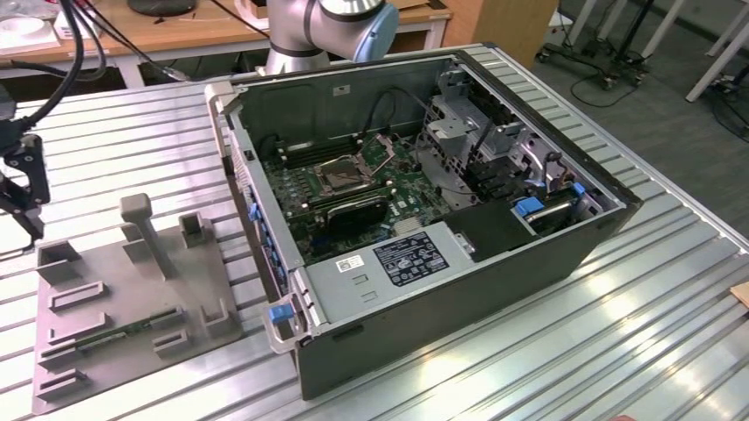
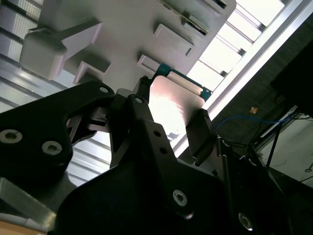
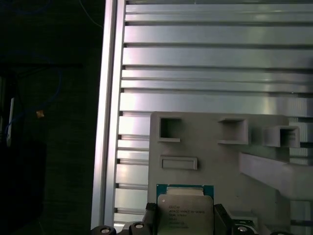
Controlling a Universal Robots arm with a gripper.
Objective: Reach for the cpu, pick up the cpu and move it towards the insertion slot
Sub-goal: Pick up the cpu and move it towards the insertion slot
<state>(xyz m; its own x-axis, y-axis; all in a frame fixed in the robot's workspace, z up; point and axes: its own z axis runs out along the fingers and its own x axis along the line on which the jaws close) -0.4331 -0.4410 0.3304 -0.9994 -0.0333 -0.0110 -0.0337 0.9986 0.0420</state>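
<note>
The cpu [image 3: 185, 211] is a pale silvery square chip with a thin green edge. It sits between my gripper's [image 3: 186, 220] two black fingers over the corner of the grey fixture plate [image 3: 205, 147]. In the second wrist view the cpu [image 2: 172, 103] shines between the fingers [image 2: 141, 100], which press on its two opposite sides. In the exterior view my gripper [image 1: 26, 219] hangs at the far left, over the fixture plate's [image 1: 117, 307] far corner. The insertion slot [image 1: 343, 175], silver-framed with a dark centre, lies on the motherboard inside the open computer case [image 1: 468, 289], well to the exterior view's right of my gripper.
Grey blocks and a tall post [image 1: 146, 232] stand up from the fixture plate. The case's raised side walls and a drive cage [image 1: 468, 140] surround the motherboard. Ribbed aluminium table [image 1: 632, 333] runs all around; its edge rail [image 3: 110, 112] lies close to the fixture.
</note>
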